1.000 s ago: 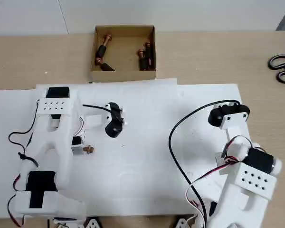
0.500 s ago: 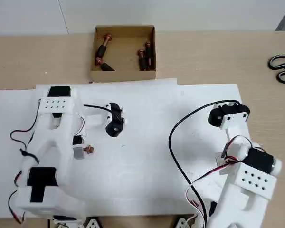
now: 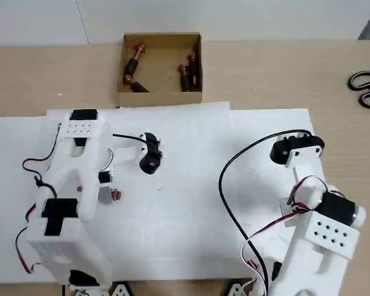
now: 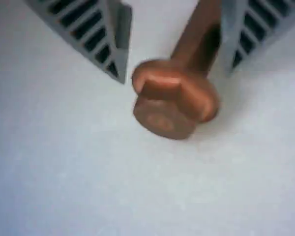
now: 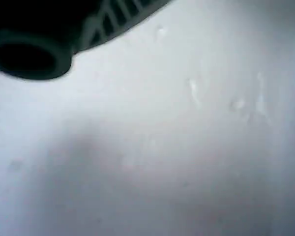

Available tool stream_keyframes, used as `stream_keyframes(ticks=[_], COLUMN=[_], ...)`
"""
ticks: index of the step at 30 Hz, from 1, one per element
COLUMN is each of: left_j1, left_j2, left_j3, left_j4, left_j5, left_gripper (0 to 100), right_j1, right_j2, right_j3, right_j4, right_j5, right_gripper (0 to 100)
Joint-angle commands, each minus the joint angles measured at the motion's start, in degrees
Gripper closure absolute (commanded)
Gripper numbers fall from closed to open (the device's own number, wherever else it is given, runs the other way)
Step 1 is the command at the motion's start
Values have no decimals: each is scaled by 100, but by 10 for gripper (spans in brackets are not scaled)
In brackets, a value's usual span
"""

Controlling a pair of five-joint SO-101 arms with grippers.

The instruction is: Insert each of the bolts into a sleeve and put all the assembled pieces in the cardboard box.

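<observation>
The left pincer (image 4: pixel 176 71) is down at the white sheet (image 3: pixel 191 203) with its jaws parted wider than the bolt (image 4: pixel 174 105). The bolt lies between them, shank against one finger (image 4: pixel 238 37) and clear of the other, head sticking out past the tips. A black sleeve (image 5: pixel 25 55) sits close against the right pincer (image 3: pixel 294 150), though I cannot tell its grip, and the box (image 3: pixel 162 97) is well beyond the left pincer, far off from the right.

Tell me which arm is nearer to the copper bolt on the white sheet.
Left. The left gripper straddles the shank of the bolt; the right arm stands far across the sheet.
</observation>
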Motion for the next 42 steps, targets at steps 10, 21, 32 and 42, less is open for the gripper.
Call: stream_keyframes(ticks=[10, 21, 32, 42], left_j1=[35, 167, 730, 1011], left_j2=[554, 431, -1732, -3323], left_j3=[-295, -716, -848, -936], left_j4=[-53, 607, 589, 176], left_j5=[-1266, -1046, 62, 2629], left_gripper=[994, 994, 994, 994], right_j1=[4, 4, -22, -945], right_j2=[-75, -84, -136, -145], right_j3=[-26, -35, -1275, -1785], right_j4=[-127, -127, 769, 1464], right_j5=[53, 53, 53, 0], right_gripper=[995, 995, 995, 993])
